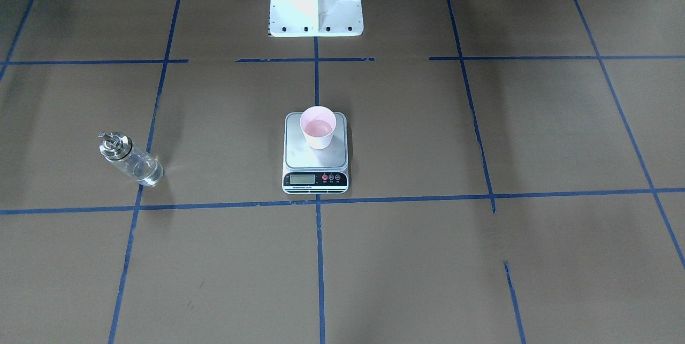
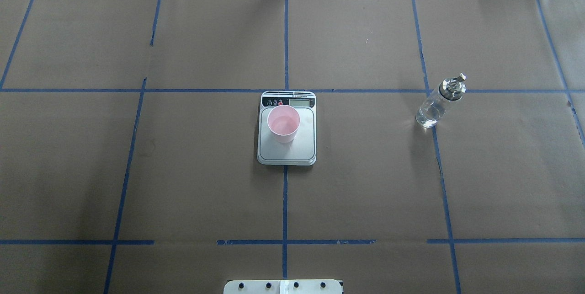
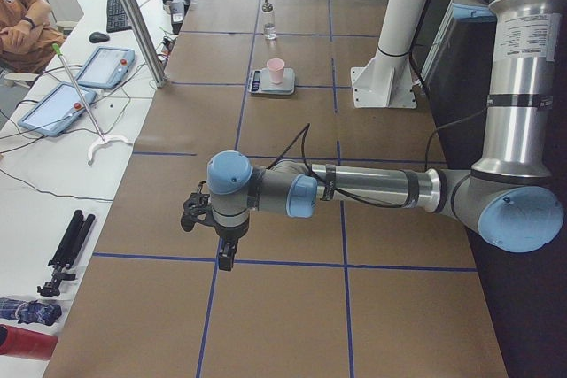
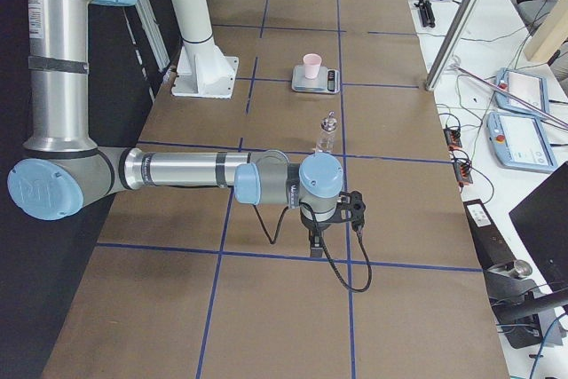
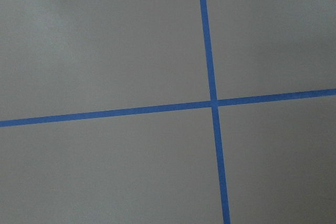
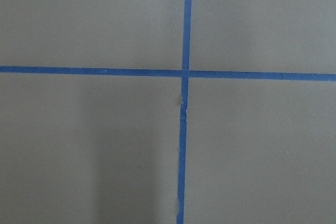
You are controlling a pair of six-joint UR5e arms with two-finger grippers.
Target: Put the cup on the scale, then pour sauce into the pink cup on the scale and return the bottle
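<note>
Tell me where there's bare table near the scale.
Bare table on every side of the scale: the whole left half, the stretch between it and the bottle, and the squares toward the robot's base. Only the scale's platform is taken, by the cup.

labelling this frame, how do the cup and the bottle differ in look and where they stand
The cup is opaque pink with an open wide rim; the bottle is clear glass with a silver spout top. The cup stands on the scale, the bottle on the table, on its brown paper, well off to the robot's right. Both stand upright, and nothing holds either.
</note>
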